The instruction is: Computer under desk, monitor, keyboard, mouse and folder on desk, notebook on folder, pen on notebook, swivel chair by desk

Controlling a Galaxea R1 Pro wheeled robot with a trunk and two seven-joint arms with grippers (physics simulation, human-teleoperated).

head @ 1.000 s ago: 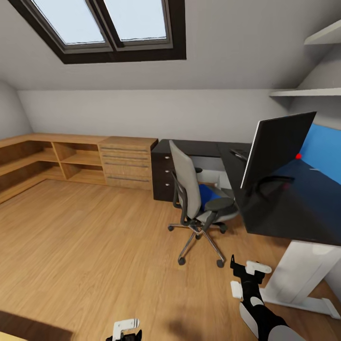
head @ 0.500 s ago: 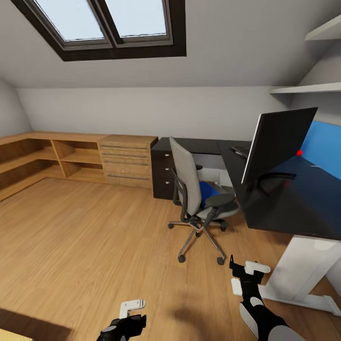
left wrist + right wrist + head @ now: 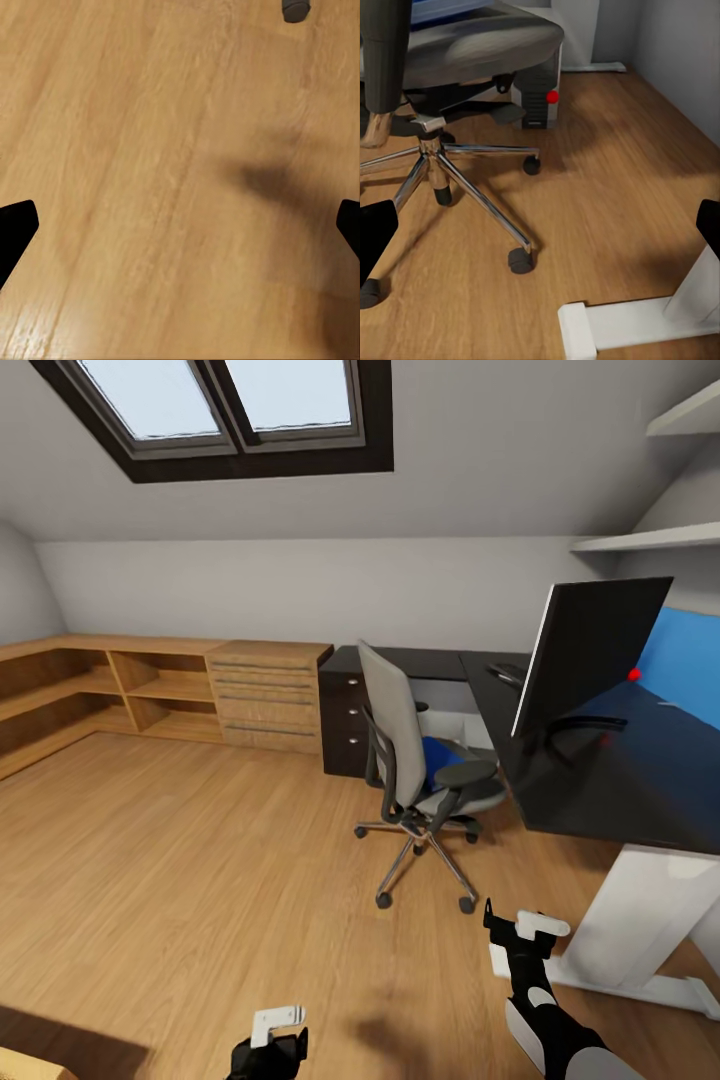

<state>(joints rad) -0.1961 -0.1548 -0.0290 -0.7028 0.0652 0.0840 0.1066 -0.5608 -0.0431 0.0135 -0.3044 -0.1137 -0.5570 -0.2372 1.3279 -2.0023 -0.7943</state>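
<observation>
Two empty grippers spread open, left gripper, right gripper, swivel chair ahead

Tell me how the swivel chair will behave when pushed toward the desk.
The swivel chair stands on castors on smooth wood, so it will probably roll easily. Its tall back suggests a high push might tip or spin it. The folder on its seat could slide.
</observation>
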